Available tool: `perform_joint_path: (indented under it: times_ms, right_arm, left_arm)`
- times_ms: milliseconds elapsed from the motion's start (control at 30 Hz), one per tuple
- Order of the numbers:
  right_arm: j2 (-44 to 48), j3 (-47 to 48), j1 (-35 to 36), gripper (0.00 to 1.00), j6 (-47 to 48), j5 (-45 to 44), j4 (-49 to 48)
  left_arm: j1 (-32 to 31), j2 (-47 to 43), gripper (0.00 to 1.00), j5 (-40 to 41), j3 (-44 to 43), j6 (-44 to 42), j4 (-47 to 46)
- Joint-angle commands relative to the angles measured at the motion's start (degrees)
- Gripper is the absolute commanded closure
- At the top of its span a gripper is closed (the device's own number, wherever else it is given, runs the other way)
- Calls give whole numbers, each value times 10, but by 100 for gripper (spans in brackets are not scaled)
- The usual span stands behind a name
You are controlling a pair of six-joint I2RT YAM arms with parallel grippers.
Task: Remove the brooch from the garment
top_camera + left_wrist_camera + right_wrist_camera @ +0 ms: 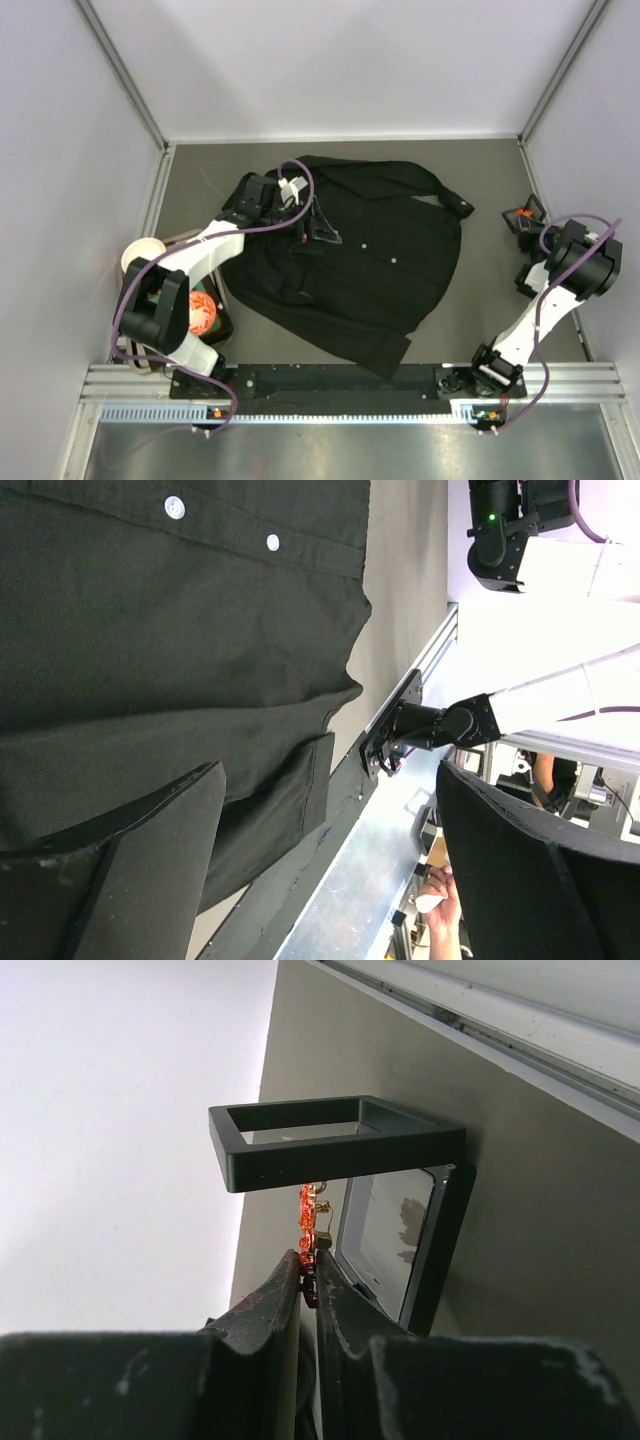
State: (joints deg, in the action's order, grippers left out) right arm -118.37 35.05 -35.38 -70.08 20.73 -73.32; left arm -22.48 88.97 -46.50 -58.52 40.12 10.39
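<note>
Brooch (308, 1222) off garment (350, 260), well to garment's right, pinched at tips of right gripper (309, 1278), jaws clenched on it. Small open black case (340, 1145) just beyond brooch, also right of garment. Left gripper (312, 232) over garment's collar end, jaws spread wide, grasping nothing.

The garment (370, 270) is matt black woven cloth — the brooch (306, 1222) glossy red-orange, gilt metal.
</note>
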Motion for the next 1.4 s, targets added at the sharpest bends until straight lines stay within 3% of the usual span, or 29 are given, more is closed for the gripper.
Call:
perform_joint_path:
  times_ms: [0,733,1367]
  right_arm:
    - [0,19,1,91,20,-11,-15]
    - [17,35,13,88,56,-11,63]
    - [45,31,15,74,86,-10,107]
  left_arm:
    - [-2,2,10,-12,-11,-12,-20]
    - [-3,-6,10,-13,-10,-12,-22]
    - [-5,-10,10,-15,-8,-12,-23]
